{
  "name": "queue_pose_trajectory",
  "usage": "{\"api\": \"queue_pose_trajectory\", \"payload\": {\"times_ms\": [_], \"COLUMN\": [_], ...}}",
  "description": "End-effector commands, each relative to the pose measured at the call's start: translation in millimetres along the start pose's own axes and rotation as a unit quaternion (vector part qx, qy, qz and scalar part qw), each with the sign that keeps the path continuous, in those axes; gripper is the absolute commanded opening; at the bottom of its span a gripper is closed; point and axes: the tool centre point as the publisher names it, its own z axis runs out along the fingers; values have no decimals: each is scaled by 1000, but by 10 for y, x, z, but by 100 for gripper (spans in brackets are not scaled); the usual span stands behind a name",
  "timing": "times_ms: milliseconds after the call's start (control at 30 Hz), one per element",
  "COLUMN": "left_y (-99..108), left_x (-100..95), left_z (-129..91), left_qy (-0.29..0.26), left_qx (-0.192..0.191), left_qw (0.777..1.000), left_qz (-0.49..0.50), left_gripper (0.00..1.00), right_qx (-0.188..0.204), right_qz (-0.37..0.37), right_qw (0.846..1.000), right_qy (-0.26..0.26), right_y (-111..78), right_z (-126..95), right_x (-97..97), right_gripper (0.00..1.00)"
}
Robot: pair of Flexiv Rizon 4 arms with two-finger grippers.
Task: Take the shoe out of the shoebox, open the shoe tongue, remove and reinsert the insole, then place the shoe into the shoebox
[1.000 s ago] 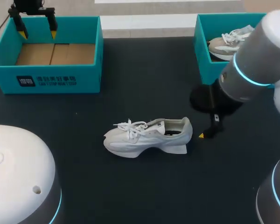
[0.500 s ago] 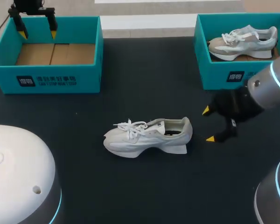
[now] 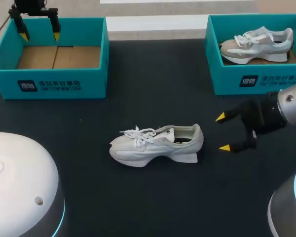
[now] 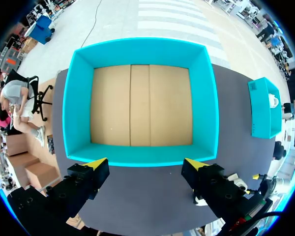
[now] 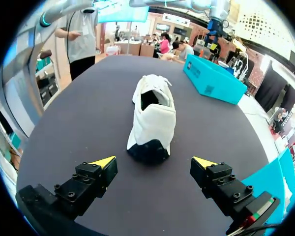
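A white shoe lies on its side-sole in the middle of the dark table, toe to the left, heel to the right; the white sole shows under its heel. My right gripper is open just right of the heel, above the table. In the right wrist view the shoe is straight ahead of the open right gripper, heel nearest. My left gripper hangs open over the far edge of the empty teal shoebox; in the left wrist view that shoebox shows a bare cardboard floor beyond the left gripper.
A second teal shoebox at the back right holds a beige-and-white shoe. That box also shows in the left wrist view. My left arm's white base fills the near left corner.
My right arm has swung back and down to the right, uncovering the right shoebox. Its gripper has turned to point at the shoe's heel. The left arm has not moved.
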Motion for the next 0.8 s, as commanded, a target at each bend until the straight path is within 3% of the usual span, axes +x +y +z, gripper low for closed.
{"api": "queue_pose_trajectory", "payload": {"times_ms": [33, 800], "left_y": [-2, -2], "left_x": [0, 0], "left_z": [-3, -3], "left_qy": [0, 0], "left_qx": [-1, -1], "left_qw": [1000, 1000], "left_qz": [0, 0], "left_gripper": [100, 100], "right_qx": [0, -5], "right_qz": [-1, 1], "right_qw": [1000, 1000], "right_qy": [-1, 6], "right_y": [-4, -18], "right_z": [1, 36], "right_x": [12, 10], "right_gripper": [100, 100]}}
